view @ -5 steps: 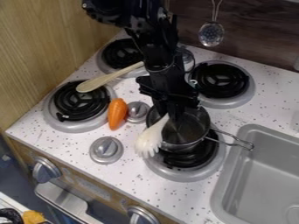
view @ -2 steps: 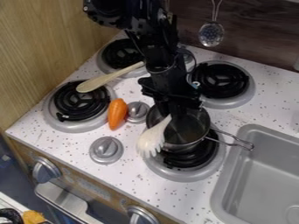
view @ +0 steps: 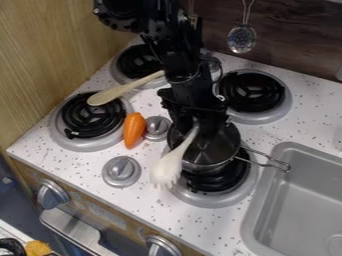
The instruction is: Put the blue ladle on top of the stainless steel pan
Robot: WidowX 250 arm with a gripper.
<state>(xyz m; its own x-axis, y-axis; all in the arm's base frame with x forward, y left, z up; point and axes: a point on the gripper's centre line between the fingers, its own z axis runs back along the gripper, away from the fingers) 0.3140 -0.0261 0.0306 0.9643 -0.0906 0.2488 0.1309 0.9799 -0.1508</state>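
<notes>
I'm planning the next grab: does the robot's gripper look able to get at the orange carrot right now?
Probably not yet: the gripper seems taken up by the white pronged spoon, though nothing lies over the carrot.

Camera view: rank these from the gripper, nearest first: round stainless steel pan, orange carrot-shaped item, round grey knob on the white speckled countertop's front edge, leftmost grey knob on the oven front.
From the gripper:
1. Pan, right below it
2. Orange item, to its left
3. Countertop knob, lower left
4. Oven knob, far lower left
</notes>
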